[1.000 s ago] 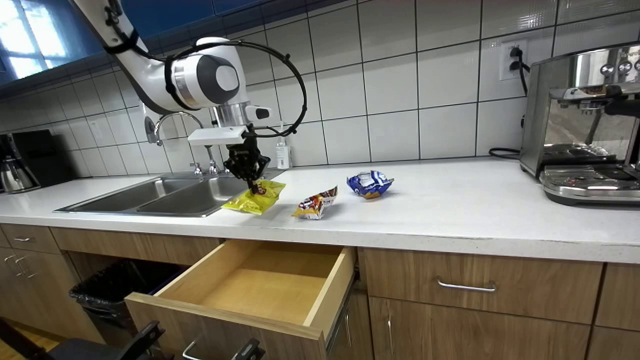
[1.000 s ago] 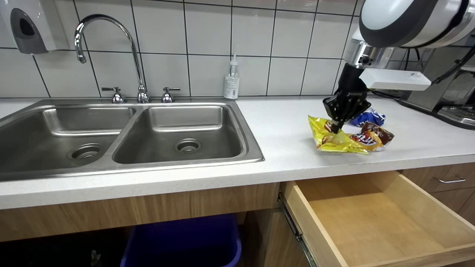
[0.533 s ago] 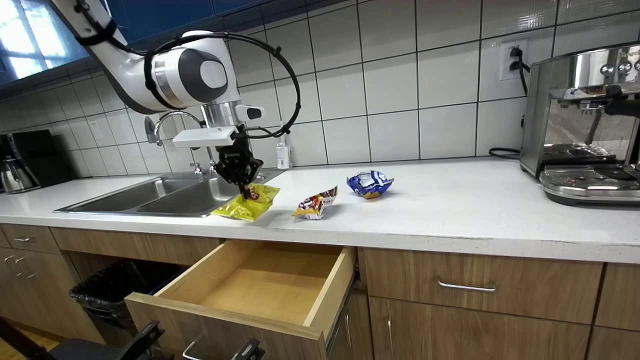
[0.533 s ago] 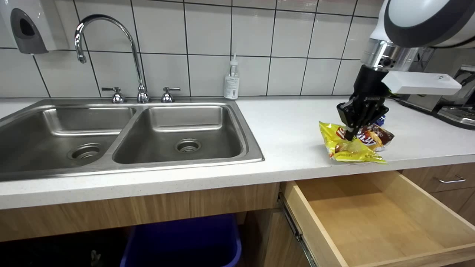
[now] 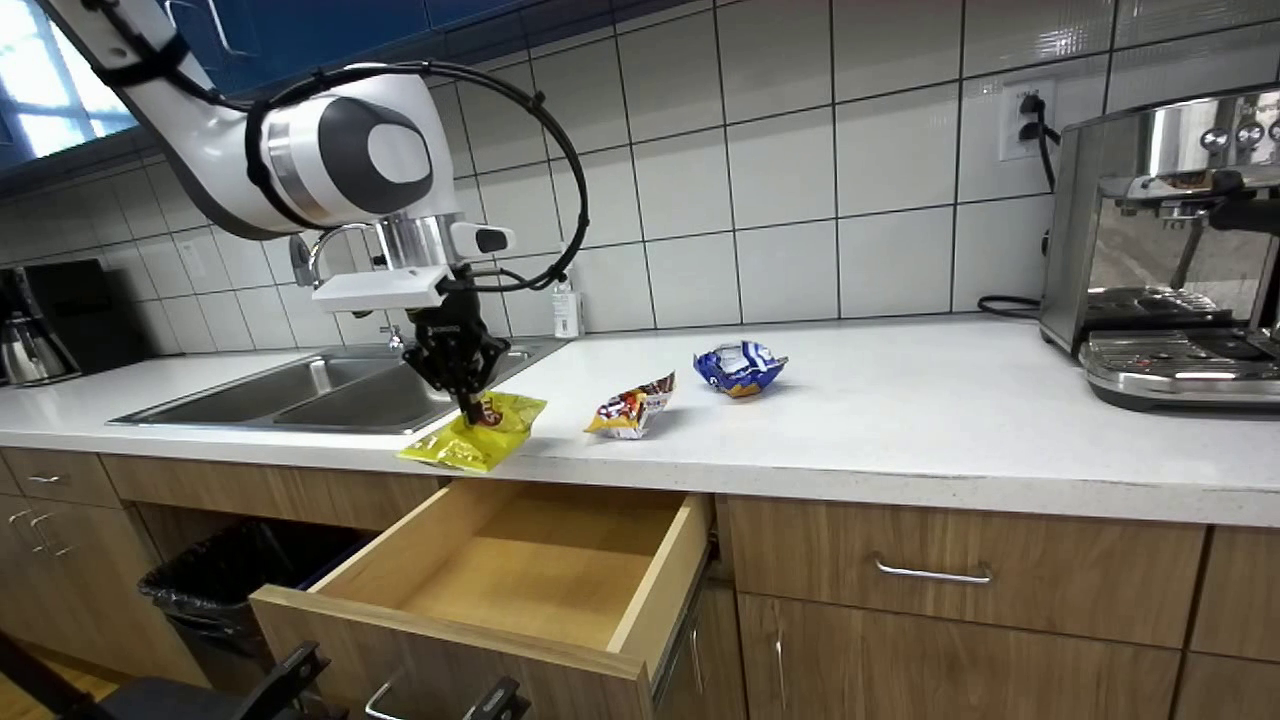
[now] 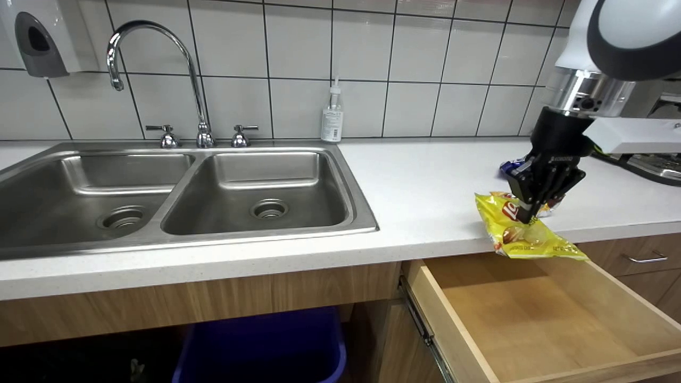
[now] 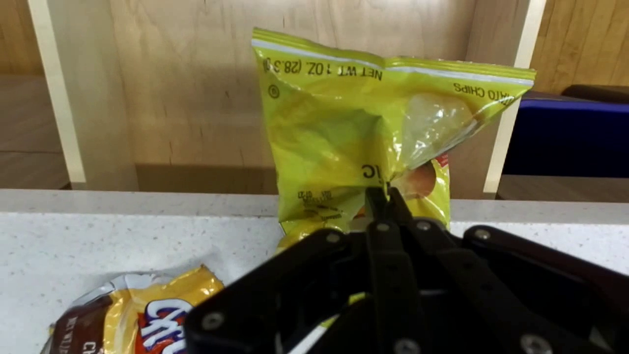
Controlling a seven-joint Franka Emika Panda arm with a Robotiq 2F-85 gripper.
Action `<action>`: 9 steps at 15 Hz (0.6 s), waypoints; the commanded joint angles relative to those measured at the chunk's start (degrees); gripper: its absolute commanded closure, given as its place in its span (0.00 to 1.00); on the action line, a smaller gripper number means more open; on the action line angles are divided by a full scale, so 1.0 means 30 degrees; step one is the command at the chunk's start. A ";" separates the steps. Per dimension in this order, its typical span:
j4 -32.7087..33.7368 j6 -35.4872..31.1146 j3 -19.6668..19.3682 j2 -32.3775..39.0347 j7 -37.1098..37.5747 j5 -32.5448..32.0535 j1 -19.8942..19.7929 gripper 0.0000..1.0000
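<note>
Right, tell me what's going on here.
A robot arm has its pincer shut on a yellow potato chip bag, holding it over the front edge of the counter, partly above the open drawer. An orange-and-brown snack bag and a crumpled blue packet lie on the counter nearby.

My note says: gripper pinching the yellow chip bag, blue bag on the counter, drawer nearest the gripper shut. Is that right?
Not quite: in both exterior views the drawer nearest the gripper stands open. The rest holds: yellow chip bag pinched, blue bag on the counter.
</note>
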State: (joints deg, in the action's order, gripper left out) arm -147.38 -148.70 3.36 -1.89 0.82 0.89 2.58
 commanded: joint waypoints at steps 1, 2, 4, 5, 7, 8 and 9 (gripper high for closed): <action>-0.1164 -0.0031 -0.0027 -0.0961 -0.0583 0.0100 0.0126 1.00; -0.1282 0.0006 -0.0019 -0.0945 -0.0610 0.0106 0.0156 1.00; -0.1442 0.0044 0.0010 -0.0819 -0.0623 0.0085 0.0230 1.00; -0.1497 0.0052 0.0022 -0.0735 -0.0585 0.0044 0.0260 1.00; -0.1566 0.0068 0.0050 -0.0563 -0.0507 -0.0026 0.0322 1.00; -0.1609 0.0051 0.0060 -0.0504 -0.0462 -0.0070 0.0349 1.00; -0.1640 0.0045 0.0087 -0.0434 -0.0404 -0.0110 0.0391 1.00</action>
State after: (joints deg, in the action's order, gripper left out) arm -151.41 -148.69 3.36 -2.48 0.43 0.81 3.48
